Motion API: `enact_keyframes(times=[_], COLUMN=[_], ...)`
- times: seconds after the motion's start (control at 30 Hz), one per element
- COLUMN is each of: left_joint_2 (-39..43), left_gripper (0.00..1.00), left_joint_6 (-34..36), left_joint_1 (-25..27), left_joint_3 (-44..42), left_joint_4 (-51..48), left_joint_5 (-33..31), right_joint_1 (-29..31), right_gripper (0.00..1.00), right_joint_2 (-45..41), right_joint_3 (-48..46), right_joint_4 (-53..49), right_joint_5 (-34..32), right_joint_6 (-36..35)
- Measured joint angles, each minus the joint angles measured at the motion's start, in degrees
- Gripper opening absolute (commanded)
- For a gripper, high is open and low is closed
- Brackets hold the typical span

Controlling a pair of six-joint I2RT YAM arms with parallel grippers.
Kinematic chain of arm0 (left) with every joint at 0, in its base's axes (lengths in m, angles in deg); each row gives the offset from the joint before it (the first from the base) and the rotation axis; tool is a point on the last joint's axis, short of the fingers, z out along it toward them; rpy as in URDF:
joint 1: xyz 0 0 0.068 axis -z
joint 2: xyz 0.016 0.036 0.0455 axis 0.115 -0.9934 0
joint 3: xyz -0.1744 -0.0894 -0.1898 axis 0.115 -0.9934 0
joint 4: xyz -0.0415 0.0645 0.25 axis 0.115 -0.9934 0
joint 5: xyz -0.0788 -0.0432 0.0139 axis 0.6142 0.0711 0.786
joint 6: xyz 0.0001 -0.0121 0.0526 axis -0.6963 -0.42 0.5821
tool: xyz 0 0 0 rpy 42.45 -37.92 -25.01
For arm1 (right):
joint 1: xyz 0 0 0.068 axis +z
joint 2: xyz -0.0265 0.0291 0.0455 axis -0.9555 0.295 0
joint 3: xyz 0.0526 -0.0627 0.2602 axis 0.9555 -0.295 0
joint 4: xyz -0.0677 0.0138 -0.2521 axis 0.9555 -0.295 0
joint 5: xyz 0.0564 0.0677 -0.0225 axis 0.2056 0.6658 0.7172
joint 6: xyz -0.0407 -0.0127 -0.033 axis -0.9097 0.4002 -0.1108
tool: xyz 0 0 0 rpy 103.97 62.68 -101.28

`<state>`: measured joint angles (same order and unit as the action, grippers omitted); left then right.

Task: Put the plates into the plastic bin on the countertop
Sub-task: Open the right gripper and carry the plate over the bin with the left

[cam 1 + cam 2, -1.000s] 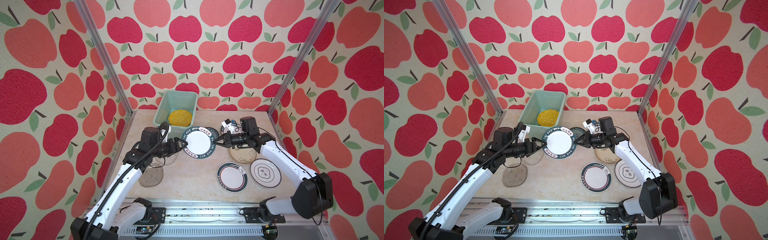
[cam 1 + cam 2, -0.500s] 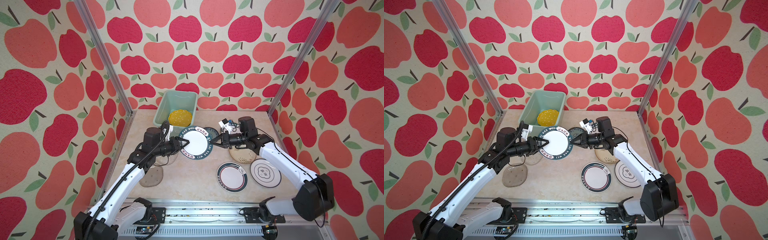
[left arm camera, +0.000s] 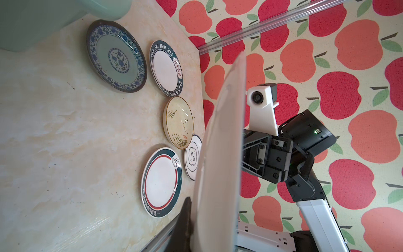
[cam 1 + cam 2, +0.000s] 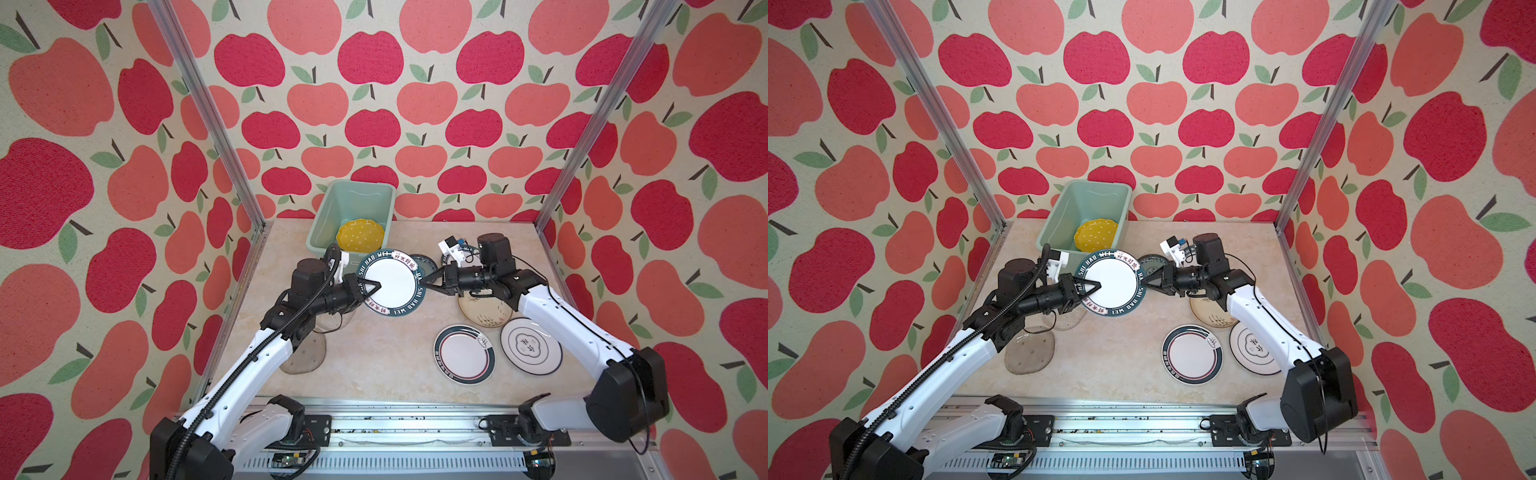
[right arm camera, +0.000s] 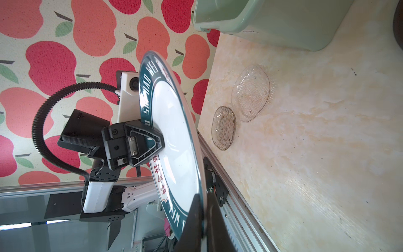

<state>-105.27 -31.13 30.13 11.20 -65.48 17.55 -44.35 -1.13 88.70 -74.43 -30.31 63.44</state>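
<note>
A white plate with a dark green lettered rim [image 4: 390, 282] [image 4: 1111, 282] hangs above the countertop [image 4: 374, 374], just in front of the plastic bin [image 4: 328, 220]. My left gripper [image 4: 372, 286] [image 3: 196, 227] is shut on its left rim. On the opposite rim my right gripper [image 4: 428, 284] [image 5: 201, 201] is shut too. A yellow dotted plate [image 4: 360, 235] lies inside the bin. On the counter lie a blue-patterned plate [image 3: 116, 59], a second lettered plate [image 3: 166, 68], a cream plate [image 4: 484, 313], a red-and-green-rimmed plate [image 4: 464, 353] and a black-rimmed plate [image 4: 531, 347].
Two clear glass plates [image 5: 250, 92] [image 5: 223, 127] lie on the left of the counter, partly under my left arm. Apple-patterned walls with metal posts close in three sides. A metal rail [image 4: 395, 415] runs along the front edge.
My left gripper has reached onto the held plate's left rim and shut on it. The right gripper has kept its hold and carried the plate slightly leftward.
</note>
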Motion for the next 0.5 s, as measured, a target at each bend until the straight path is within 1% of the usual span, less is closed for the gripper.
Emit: enact_keyframes(times=[0.07, 0.13, 0.2, 0.23, 0.33, 0.4, 0.5], left_joint_2=[0.0, 0.0, -0.2, -0.4, -1.4, -2.6, -5.0], left_gripper=[0.0, 0.0, 0.0, 0.0, 0.0, 0.0, 0.0], left_joint_6=[-0.4, -0.8, -1.4, -1.7, -2.4, -3.1, -4.8], left_joint_1=[0.1, 0.3, 0.4, 0.4, 0.4, 0.3, -0.2], left_joint_3=[-0.1, -0.1, -0.1, -0.1, 0.4, 1.7, 5.3], left_joint_4=[0.3, 0.5, 0.6, 0.6, 0.2, -0.4, -0.8], left_joint_5=[-0.3, -0.8, -1.6, -2.1, -3.8, -5.2, -8.0], right_joint_1=[0.0, 0.0, -0.1, -0.3, -2.5, -5.0, -8.8], right_gripper=[0.09, 0.25, 0.33, 0.39, 0.48, 0.51, 0.52], right_joint_2=[0.0, 0.0, 0.0, 0.0, -0.2, -0.8, -3.0], right_joint_3=[0.0, 0.0, 0.0, 0.0, 0.2, 0.9, 2.4], right_joint_4=[0.0, 0.2, 0.6, 0.6, 0.2, -1.1, -4.0], right_joint_5=[-0.2, -0.3, 0.0, 0.0, 0.1, -0.2, -1.9], right_joint_6=[0.1, 0.5, 0.6, 0.6, 0.4, 0.1, -1.1])
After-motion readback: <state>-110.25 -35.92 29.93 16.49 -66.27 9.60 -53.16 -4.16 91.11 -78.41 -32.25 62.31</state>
